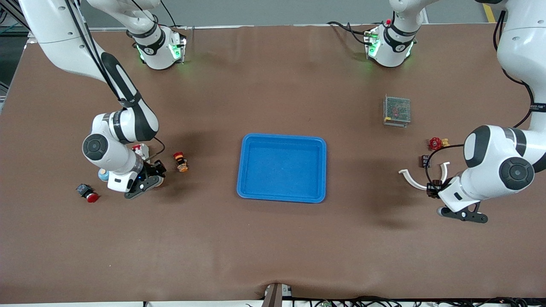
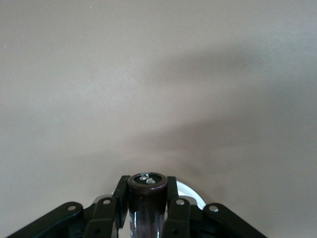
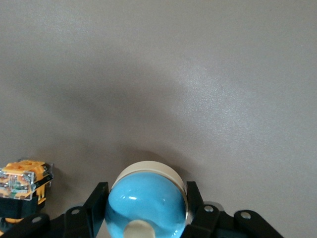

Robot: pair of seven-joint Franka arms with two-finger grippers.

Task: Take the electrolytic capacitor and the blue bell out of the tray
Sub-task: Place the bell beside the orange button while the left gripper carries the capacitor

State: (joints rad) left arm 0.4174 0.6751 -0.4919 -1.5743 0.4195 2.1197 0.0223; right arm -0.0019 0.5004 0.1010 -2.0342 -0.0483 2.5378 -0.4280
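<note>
Blue tray (image 1: 322, 170): one. Left jaws clamp one capacitor (image 2: 147, 198); right jaws clamp one bell (image 3: 146, 203).

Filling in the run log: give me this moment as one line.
left gripper: shut on electrolytic capacitor, off tray | right gripper: shut on blue bell, off tray | tray: empty

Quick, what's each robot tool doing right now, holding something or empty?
Left tool: closed on the electrolytic capacitor.
Right tool: closed on the blue bell.
</note>
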